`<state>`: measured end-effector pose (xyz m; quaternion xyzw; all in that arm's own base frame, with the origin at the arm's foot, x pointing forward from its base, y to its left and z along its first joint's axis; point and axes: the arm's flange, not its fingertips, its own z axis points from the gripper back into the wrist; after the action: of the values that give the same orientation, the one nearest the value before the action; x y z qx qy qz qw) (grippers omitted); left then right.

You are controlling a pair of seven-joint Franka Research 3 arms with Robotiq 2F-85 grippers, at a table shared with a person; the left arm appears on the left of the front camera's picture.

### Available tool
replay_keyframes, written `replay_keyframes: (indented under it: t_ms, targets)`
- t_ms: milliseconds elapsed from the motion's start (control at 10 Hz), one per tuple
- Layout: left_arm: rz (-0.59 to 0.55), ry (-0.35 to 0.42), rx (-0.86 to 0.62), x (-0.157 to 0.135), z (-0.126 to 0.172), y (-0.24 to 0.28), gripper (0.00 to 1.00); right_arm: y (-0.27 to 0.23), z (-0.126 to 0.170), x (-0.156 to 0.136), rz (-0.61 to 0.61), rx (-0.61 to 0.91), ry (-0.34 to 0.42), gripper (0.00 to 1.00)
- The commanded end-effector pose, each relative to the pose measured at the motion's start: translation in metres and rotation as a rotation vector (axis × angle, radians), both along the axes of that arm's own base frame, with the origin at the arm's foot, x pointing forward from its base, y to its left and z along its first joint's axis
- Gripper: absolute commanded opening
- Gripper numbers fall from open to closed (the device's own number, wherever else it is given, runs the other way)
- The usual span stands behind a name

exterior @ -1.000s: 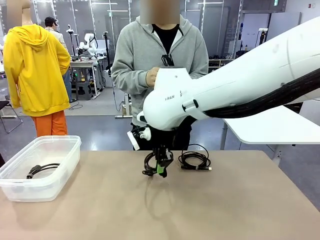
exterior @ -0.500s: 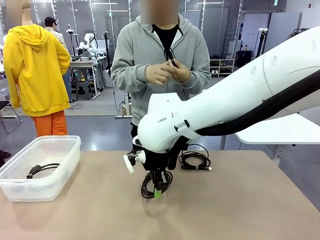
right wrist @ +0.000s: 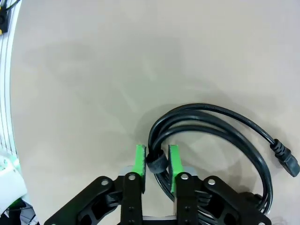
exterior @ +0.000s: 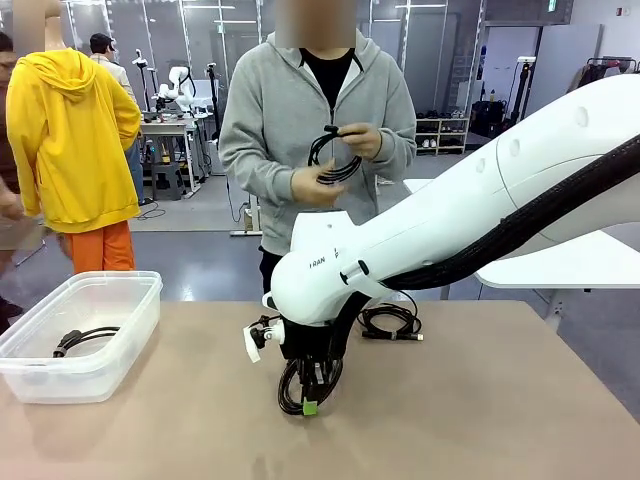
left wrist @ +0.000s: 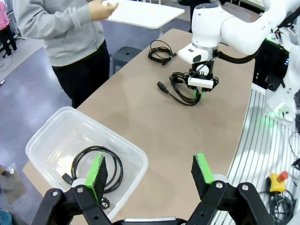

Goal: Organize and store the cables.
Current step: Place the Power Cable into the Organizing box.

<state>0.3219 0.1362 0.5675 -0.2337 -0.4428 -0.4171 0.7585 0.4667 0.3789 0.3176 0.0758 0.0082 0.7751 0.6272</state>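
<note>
The tan counter (exterior: 520, 420) takes up the foreground. The white right arm (exterior: 480, 210) reaches over it from the right and bends down at the middle. At the far edge stands a person (exterior: 290, 100) in a grey hoodie. A clear plastic bin (exterior: 135, 300) sits at the left end of the counter.

The person's hands (exterior: 315, 185) hold a coiled black held cable (exterior: 335, 160) at chest height. The far cable (exterior: 390, 320), also coiled, lies on the counter near the far edge, just right of the arm's wrist. The binned cable (left wrist: 96, 166) lies looped on the bin's floor. The middle cable (right wrist: 211, 117) rests on the counter at the centre, one plug end sticking out to the side.

The right pincer (right wrist: 157, 154) points straight down at the middle cable. Its green pads stand a little apart, one on each side of the band that ties the coil; whether they press on it I cannot tell. The left pincer (left wrist: 150, 173) is held up high, spread wide, with nothing in it.
</note>
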Motion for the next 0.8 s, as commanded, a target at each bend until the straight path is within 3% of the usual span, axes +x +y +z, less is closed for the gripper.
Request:
replay_keyframes:
  t_ms: [0, 200, 300, 700]
  targets:
    - [-0.02, -0.022, -0.012, 0.002, 0.001, 0.001, 0.92, -0.005, 0.004, -0.008, -0.035, 0.011, -0.039, 0.55]
    - [-0.02, -0.022, -0.012, 0.002, 0.001, 0.001, 0.92, -0.008, 0.01, -0.008, -0.029, 0.014, -0.049, 0.88]
    - [-0.02, -0.022, -0.012, 0.002, 0.001, 0.001, 0.92, -0.01, 0.013, -0.009, -0.034, 0.023, -0.053, 1.0]
    - [-0.02, -0.022, -0.012, 0.002, 0.001, 0.001, 0.92, -0.062, 0.063, -0.011, -0.136, 0.071, -0.147, 1.0]
